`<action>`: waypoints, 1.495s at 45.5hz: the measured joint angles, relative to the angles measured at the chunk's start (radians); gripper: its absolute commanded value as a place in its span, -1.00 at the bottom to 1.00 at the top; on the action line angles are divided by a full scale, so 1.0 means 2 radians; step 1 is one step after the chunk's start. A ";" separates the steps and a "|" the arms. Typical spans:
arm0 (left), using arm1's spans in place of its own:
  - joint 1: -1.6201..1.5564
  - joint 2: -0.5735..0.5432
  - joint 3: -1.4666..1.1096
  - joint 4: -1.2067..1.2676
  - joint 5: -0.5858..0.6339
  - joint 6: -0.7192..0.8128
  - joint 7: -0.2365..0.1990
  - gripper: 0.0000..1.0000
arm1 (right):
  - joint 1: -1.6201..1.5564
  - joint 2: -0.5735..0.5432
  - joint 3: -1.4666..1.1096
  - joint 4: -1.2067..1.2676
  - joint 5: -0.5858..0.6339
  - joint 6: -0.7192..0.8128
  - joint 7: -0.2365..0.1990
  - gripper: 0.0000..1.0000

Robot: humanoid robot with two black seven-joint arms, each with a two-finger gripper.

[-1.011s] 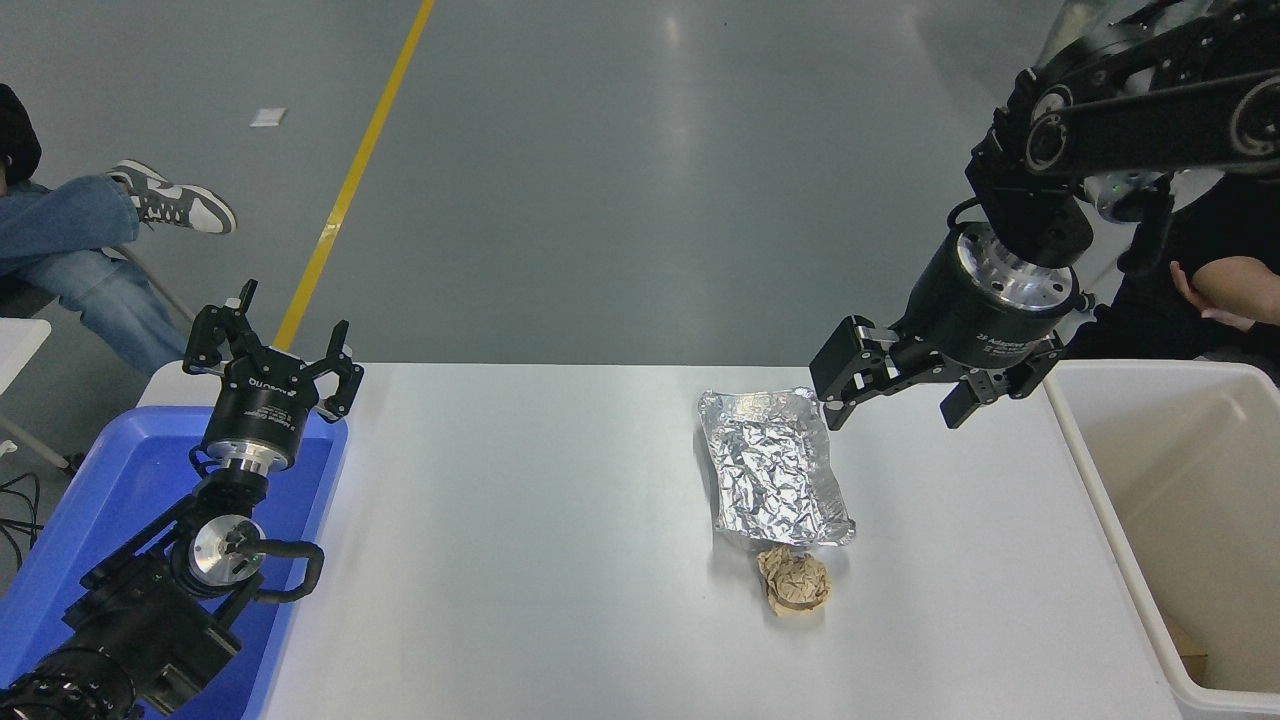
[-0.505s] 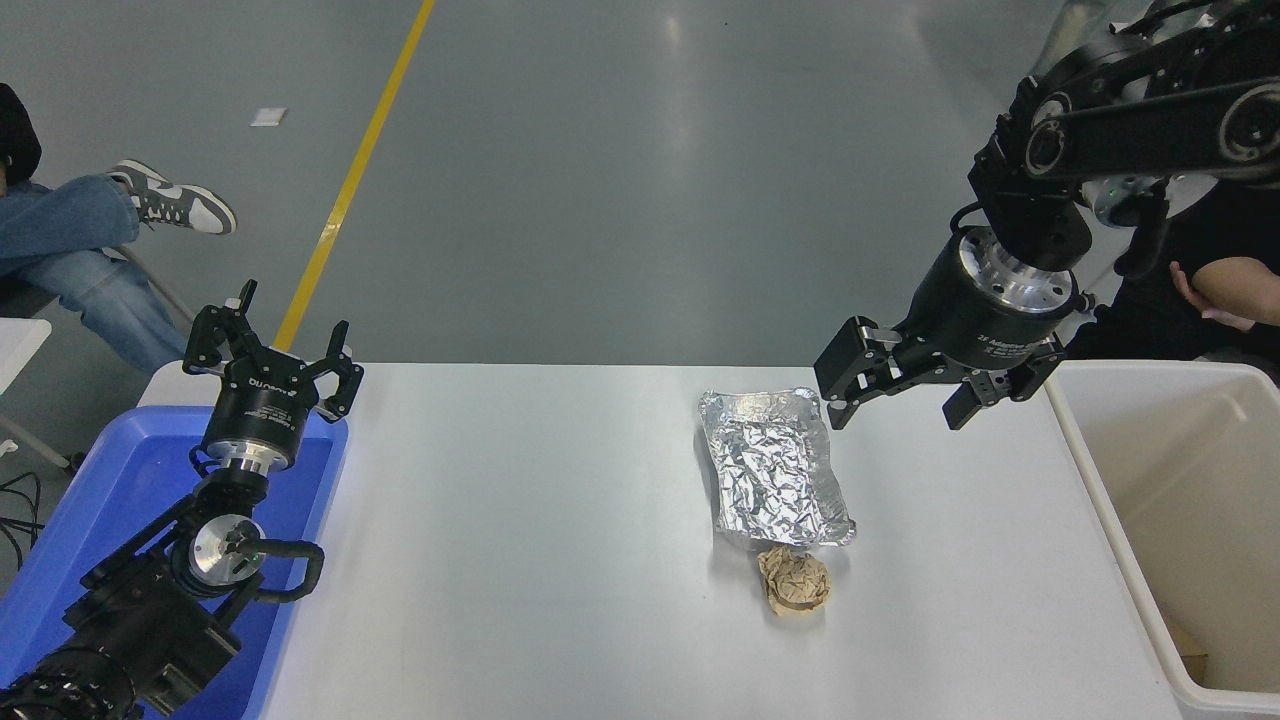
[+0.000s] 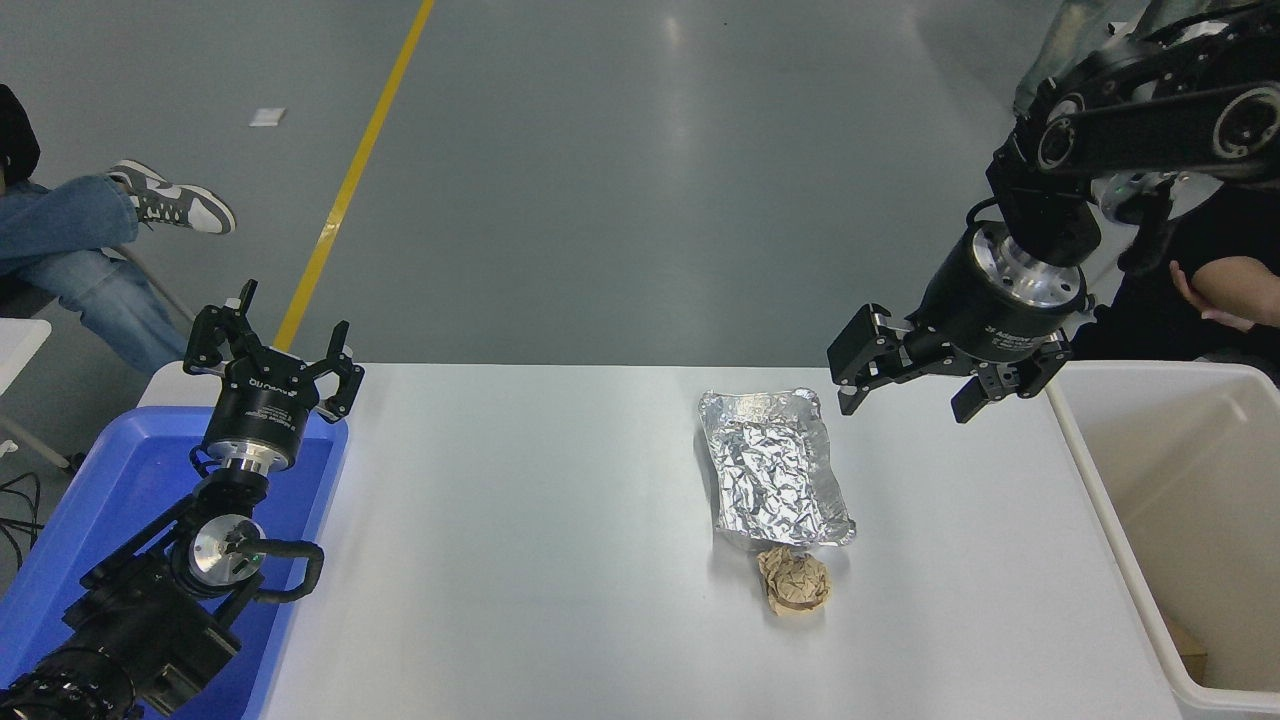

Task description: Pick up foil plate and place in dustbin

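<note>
Foil plate (image 3: pixel 776 472): lies on the table (image 3: pixel 550 520), right of its centre.
Paper ball (image 3: pixel 795 582): on the table, touching the plate's near end.
Dustbin (image 3: pixel 1090 480): at the table's right edge.
Tray (image 3: pixel 110 500): at the table's left edge.
Left hand (image 3: pixel 272 352): over the tray's far end.
Right hand (image 3: pixel 905 392): above the table's far edge, between plate and dustbin, just beyond the plate's far right corner.
Person (image 3: pixel 70 240): seated far left, beyond the table.

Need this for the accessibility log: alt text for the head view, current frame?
A crinkled foil plate lies on a white table, with the robot's open right gripper hovering beside its far right corner and a cream dustbin at the table's right edge. A brown paper ball sits just in front of the plate; the open left gripper is parked over a blue tray.
</note>
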 measured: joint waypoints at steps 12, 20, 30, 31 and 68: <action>0.000 0.000 0.000 0.000 0.000 0.000 0.000 0.96 | -0.051 0.006 0.002 -0.028 -0.001 -0.066 0.000 1.00; 0.000 0.000 0.000 0.000 0.000 0.000 0.000 0.96 | -0.108 0.027 0.002 -0.068 -0.004 -0.130 0.000 1.00; 0.000 0.000 0.000 0.000 0.000 0.000 0.000 0.96 | -0.187 0.061 0.008 -0.140 -0.006 -0.179 0.000 1.00; 0.000 0.000 0.000 0.000 0.000 0.000 0.000 0.96 | -0.194 0.064 0.008 -0.148 -0.006 -0.183 0.000 1.00; 0.001 0.000 -0.001 0.000 0.000 0.000 0.000 0.96 | -0.432 0.115 0.030 -0.354 -0.008 -0.298 0.005 0.95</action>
